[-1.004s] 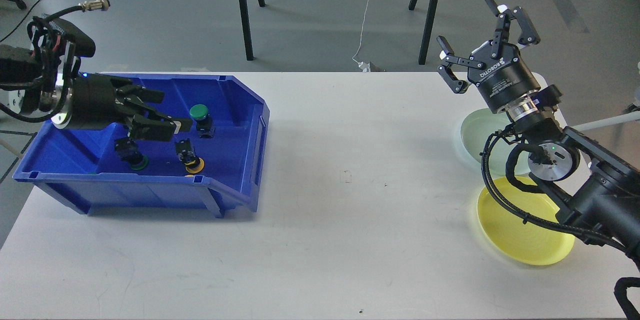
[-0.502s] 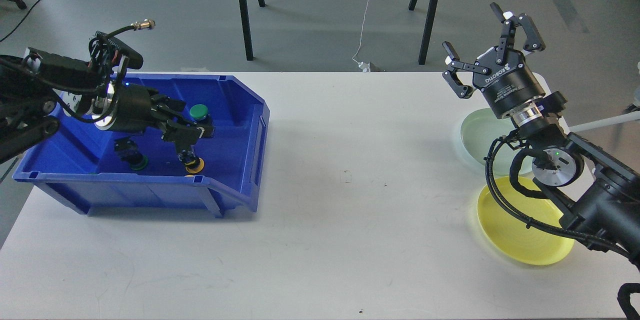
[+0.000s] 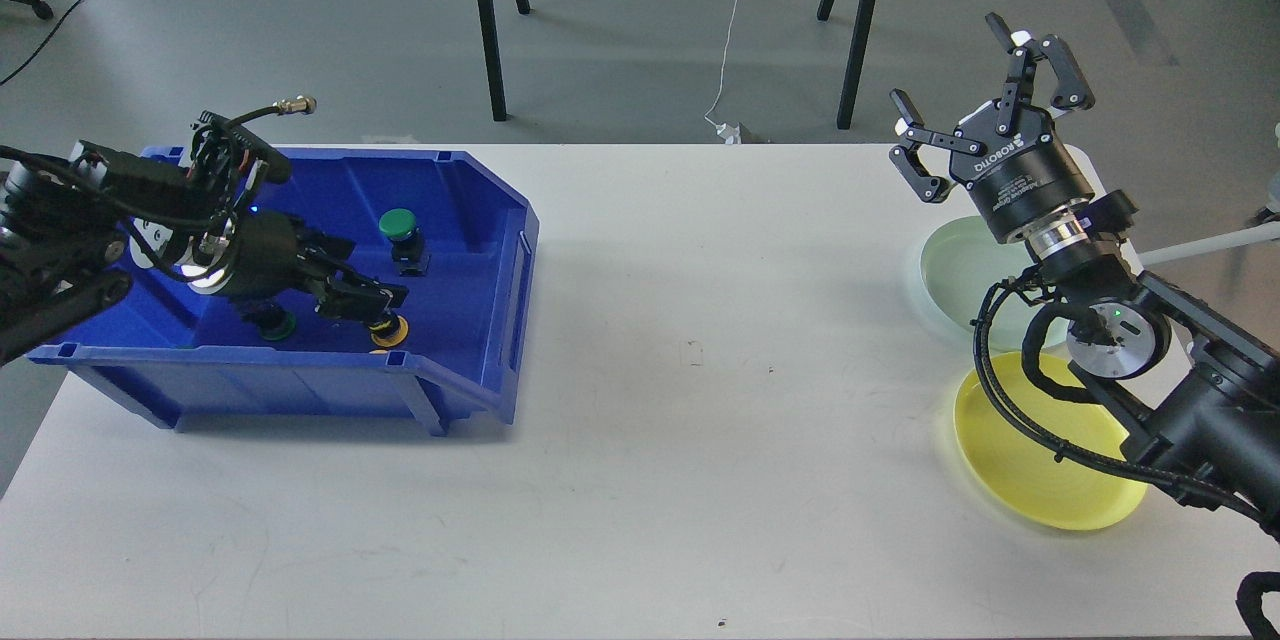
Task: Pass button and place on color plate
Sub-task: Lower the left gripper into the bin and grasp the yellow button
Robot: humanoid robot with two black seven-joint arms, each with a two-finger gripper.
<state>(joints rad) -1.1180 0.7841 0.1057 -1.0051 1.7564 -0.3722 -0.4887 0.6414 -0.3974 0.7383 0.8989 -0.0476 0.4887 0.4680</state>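
A blue bin on the left of the white table holds a green button standing upright, a second green button lying low, and a yellow button near the front wall. My left gripper is inside the bin, its fingers wide apart just above and beside the yellow button's black body. My right gripper is open and empty, raised above the table's far right. A pale green plate and a yellow plate lie under my right arm.
The white table lies bare between the bin and the plates. Black stand legs and a white cable are on the floor behind the table.
My left gripper has moved down and to the right inside the bin, from near the upright green button to the yellow one. My right gripper has shifted slightly right.
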